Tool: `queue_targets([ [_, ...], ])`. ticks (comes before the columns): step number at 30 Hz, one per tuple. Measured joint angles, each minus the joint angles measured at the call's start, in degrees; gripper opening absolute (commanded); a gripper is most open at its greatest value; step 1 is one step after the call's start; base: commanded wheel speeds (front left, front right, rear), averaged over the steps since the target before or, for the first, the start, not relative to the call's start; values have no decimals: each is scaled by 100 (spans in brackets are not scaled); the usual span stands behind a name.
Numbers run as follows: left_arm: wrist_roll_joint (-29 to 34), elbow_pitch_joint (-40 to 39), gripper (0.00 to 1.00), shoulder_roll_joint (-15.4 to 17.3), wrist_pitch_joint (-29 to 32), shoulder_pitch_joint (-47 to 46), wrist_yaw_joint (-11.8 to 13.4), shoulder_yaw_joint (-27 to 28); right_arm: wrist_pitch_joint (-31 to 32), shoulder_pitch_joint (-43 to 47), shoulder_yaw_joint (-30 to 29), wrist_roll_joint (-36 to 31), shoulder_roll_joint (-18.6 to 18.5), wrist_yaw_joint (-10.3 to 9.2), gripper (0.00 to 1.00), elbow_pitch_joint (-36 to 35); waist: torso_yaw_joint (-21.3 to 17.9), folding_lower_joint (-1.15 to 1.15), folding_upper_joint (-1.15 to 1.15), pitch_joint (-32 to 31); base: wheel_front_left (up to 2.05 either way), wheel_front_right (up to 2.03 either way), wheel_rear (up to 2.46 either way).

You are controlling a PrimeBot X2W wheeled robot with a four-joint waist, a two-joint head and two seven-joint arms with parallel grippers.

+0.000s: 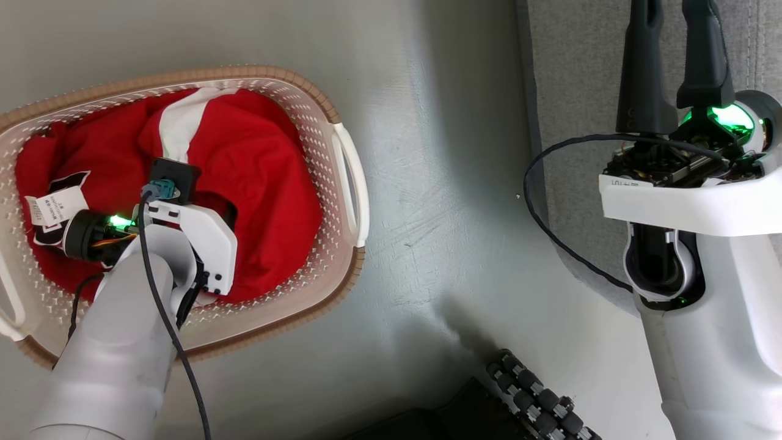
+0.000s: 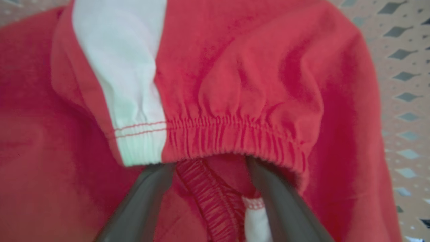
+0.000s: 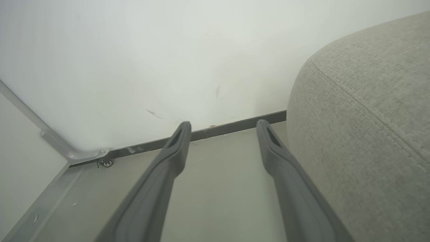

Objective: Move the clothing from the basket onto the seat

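While clothing (image 1: 256, 153) lies ungrasped in the basket (image 1: 342, 122), left gripper (image 2: 211, 163) spreads into it; right gripper (image 3: 223, 126) gapes empty by the seat (image 1: 580, 91).

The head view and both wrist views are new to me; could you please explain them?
A two-armed wheeled robot took these. The head view looks down from its head; each wrist view looks along that arm's gripper. On the grey floor stands a cream perforated plastic basket with a brown rim, holding bright red soft clothing with white trim. The left gripper is open, its dark fingers pushed into the clothing, not yet clamped. The right gripper is open and empty by the large grey fabric seat.
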Motion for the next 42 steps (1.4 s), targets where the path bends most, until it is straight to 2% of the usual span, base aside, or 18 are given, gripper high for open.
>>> queue_targets([
  [7, 43, 336, 100, -10, 328, -9, 0, -108, 0, -3, 34, 53, 1, 0, 100, 30, -78, 0, 0, 0, 0, 0, 0],
  [17, 47, 355, 100, 92, 191, -270, 33, -53, 0, -8, 20, 56, 2, 0, 100, 32, -121, 0, 0, 21, 0, 0, 0],
  [21, 87, 459, 100, 18, 247, -270, 32, -85, 0, -13, 20, 56, 2, 0, 100, 43, -134, 0, 0, 19, 0, 0, 0],
  [22, 91, 477, 82, 2, 247, -270, 32, -86, 0, -13, 20, 56, 2, 0, 100, 43, -137, 0, 0, 17, 0, 0, 0],
  [23, 91, 493, 49, -3, 247, -270, 32, -86, 0, -13, 20, 56, 2, 0, 100, 44, -139, 0, 0, 14, 0, 0, 0],
  [24, 91, 510, 27, -4, 247, -270, 32, -87, 0, -13, 19, 56, 2, 0, 100, 44, -142, -1, 0, 12, 0, 0, 0],
  [25, 91, 526, 0, -3, 247, -270, 32, -88, 0, -13, 18, 56, 2, 0, 100, 44, -144, 0, 0, 9, 0, 0, 0],
  [35, 91, 590, 0, -13, 230, -271, 29, -118, 0, -104, 9, 94, 3, 0, 100, 59, -144, 0, 0, -43, 0, 0, 0],
  [42, 40, 537, 0, -52, -52, -271, 8, -119, 0, -130, -23, 98, 3, 0, 100, 47, -119, 0, 0, -103, 0, 0, 0],
])
